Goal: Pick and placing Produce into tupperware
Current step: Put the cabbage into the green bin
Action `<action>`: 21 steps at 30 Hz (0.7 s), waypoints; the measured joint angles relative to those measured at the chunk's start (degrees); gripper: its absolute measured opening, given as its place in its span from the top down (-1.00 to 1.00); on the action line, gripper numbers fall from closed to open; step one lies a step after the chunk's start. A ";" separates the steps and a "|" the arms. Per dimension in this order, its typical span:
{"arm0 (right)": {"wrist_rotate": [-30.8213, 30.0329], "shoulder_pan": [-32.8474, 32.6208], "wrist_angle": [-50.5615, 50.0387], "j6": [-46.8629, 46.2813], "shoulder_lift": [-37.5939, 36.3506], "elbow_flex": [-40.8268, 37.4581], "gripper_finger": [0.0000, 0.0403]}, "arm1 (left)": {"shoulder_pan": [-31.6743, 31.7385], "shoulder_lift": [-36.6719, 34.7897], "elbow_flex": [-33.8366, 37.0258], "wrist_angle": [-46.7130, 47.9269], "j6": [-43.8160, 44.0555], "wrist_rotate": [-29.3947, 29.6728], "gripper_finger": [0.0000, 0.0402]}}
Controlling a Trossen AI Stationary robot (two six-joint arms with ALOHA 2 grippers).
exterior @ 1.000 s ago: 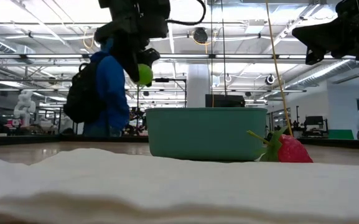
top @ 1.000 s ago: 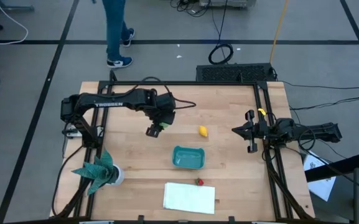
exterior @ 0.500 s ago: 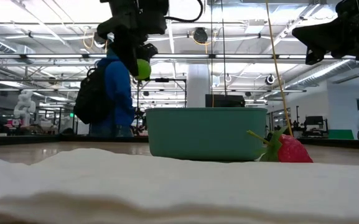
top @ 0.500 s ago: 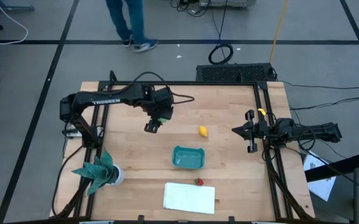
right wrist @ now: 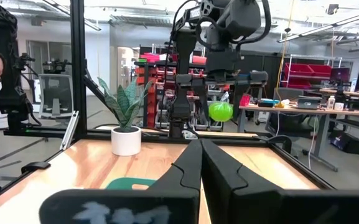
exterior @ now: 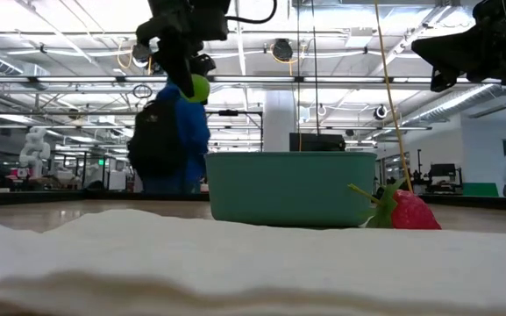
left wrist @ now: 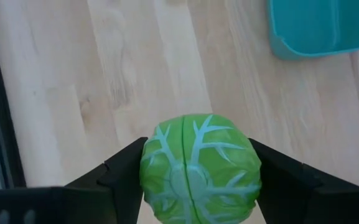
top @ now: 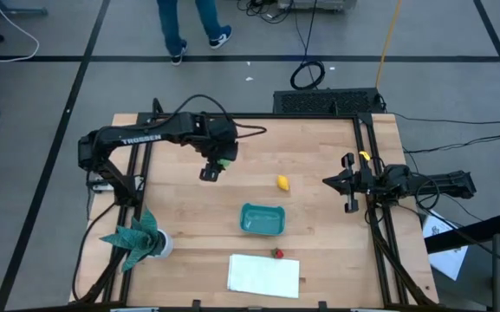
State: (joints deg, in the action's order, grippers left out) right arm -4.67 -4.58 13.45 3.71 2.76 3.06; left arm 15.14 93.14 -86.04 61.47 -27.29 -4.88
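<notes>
The green ball, veined like a small cabbage, is clamped between the two fingers of the left gripper and is held well above the table, toward the far left of the wooden top. In the low view it hangs high, clear of everything below it. The teal container sits nearer the front middle of the table, apart from the gripper, and appears empty from above, though its inside is seen only at a small scale. The lemon lies on the bare wood between the gripper and the container's far right corner, touching neither. The strawberry rests on the table just beside the container's front right corner, near the white cloth. The right gripper is parked at the right edge of the table, its fingers pressed together with nothing between them. By this showing, none of the three pieces has yet been placed: the first is lifted but not delivered, and the lemon and strawberry are untouched.
</notes>
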 joint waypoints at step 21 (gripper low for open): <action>0.00 -0.01 0.00 -0.01 -0.01 0.01 1.00 | -3.45 0.07 0.00 -2.29 5.35 -0.02 -0.21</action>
State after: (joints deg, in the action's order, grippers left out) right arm -4.67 -4.59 13.44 3.70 2.74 3.07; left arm 11.69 93.21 -86.04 59.18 -21.94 -4.91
